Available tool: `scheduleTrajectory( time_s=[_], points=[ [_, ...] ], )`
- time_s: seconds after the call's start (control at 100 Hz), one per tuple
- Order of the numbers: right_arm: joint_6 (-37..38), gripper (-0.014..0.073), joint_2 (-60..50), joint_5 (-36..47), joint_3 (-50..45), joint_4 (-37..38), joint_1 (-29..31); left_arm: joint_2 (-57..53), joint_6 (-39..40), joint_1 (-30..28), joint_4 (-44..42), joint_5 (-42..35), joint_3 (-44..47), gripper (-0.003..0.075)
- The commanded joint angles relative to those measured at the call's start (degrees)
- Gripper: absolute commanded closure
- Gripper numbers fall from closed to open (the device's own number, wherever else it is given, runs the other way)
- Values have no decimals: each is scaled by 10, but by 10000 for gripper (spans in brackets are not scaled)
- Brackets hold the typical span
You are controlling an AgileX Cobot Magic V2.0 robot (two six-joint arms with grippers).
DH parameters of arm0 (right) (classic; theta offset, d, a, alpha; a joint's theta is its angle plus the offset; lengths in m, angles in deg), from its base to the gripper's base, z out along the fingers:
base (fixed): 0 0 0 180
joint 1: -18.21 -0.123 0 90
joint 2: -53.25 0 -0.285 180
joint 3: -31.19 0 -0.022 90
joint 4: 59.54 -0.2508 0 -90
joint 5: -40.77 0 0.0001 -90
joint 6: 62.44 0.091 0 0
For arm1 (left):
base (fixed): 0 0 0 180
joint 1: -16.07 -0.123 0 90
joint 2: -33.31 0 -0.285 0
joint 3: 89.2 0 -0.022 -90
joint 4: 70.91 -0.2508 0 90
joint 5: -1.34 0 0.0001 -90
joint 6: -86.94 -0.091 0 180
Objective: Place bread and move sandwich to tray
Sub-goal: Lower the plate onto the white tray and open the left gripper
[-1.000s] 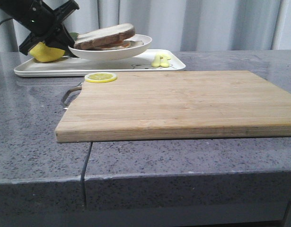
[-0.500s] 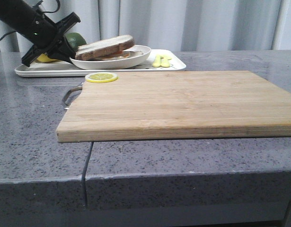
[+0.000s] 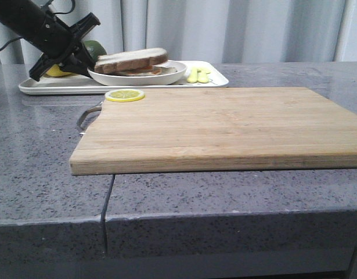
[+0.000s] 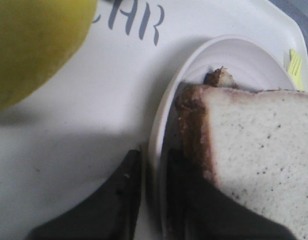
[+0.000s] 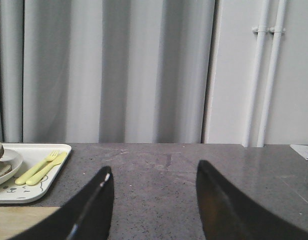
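At far left of the table the sandwich sat on the tray, left tool opening around its plate rim, prob. stiff, slick, w/ loose bread; right tool gaped empty.

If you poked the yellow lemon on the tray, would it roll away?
Probably a little: the lemon looks rounded and lies loose on the flat tray. The tray's raised rim and the nearby plate would likely stop it.

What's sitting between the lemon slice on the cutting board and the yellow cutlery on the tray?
In the front view, the sandwich on its plate, resting on the tray, lies between the lemon slice and the yellow cutlery.
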Motion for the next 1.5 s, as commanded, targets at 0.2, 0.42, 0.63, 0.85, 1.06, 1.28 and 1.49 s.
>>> scheduleTrajectory(
  time_s=[0.2, 0.42, 0.63, 0.85, 1.06, 1.28, 1.49],
  points=[
    [-4, 201, 2, 7, 17, 27, 3, -41, 5, 2, 25, -10, -20, 451],
    [-4, 201, 2, 7, 17, 27, 3, -45, 8, 2, -19, 12, -20, 457],
    [-4, 201, 2, 7, 17, 27, 3, -45, 27, 2, -78, 35, -48, 458],
    [-4, 201, 2, 7, 17, 27, 3, -45, 45, 3, -167, 89, -128, 458],
    [-4, 201, 2, 7, 17, 27, 3, -51, 53, 3, -187, 159, -197, 458],
    [-4, 201, 2, 9, 17, 27, 3, -101, 52, 2, -197, 165, -244, 458],
    [-4, 201, 2, 9, 17, 27, 3, -183, 35, 2, -281, 166, -256, 458]
  ],
)
